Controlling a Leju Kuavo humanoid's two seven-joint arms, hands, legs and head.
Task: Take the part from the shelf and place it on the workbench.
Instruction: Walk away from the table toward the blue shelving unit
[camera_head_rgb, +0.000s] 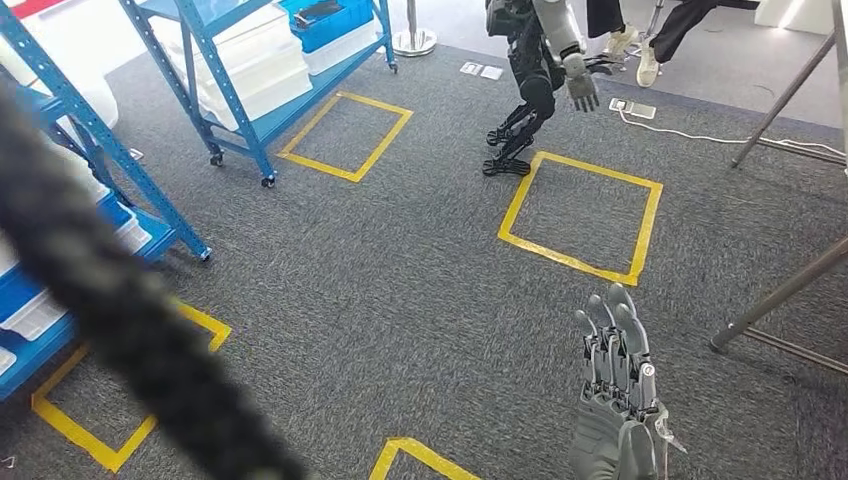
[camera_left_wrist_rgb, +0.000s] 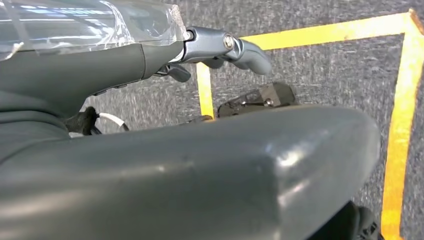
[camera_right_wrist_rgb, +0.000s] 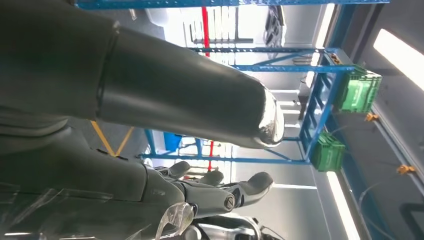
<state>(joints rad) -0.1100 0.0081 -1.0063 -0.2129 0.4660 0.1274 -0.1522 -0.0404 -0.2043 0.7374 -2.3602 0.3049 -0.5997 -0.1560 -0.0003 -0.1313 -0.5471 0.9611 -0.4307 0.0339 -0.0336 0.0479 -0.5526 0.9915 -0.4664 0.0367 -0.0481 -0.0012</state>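
Observation:
My right hand (camera_head_rgb: 615, 400) is held up well above the grey carpet at the lower right, fingers straight and nothing in it. The right wrist view shows the same hand (camera_right_wrist_rgb: 175, 100) with its fingers (camera_right_wrist_rgb: 235, 192) extended and bare. In the left wrist view my left hand (camera_left_wrist_rgb: 200, 165) hangs over the carpet, its fingers (camera_left_wrist_rgb: 225, 47) stretched out and holding nothing. Blue shelves (camera_head_rgb: 90, 140) stand at the left, carrying white boxes (camera_head_rgb: 260, 60) and a blue bin (camera_head_rgb: 330, 20). I cannot make out which item is the part.
Another humanoid robot (camera_head_rgb: 540, 80) stands ahead beside a yellow taped square (camera_head_rgb: 585, 215). Slanted metal legs (camera_head_rgb: 780, 290) cross the right side. A blurred dark band (camera_head_rgb: 120, 300) covers the lower left. A person's legs (camera_head_rgb: 640, 30) show at the top. Green crates (camera_right_wrist_rgb: 357, 90) sit on blue racks.

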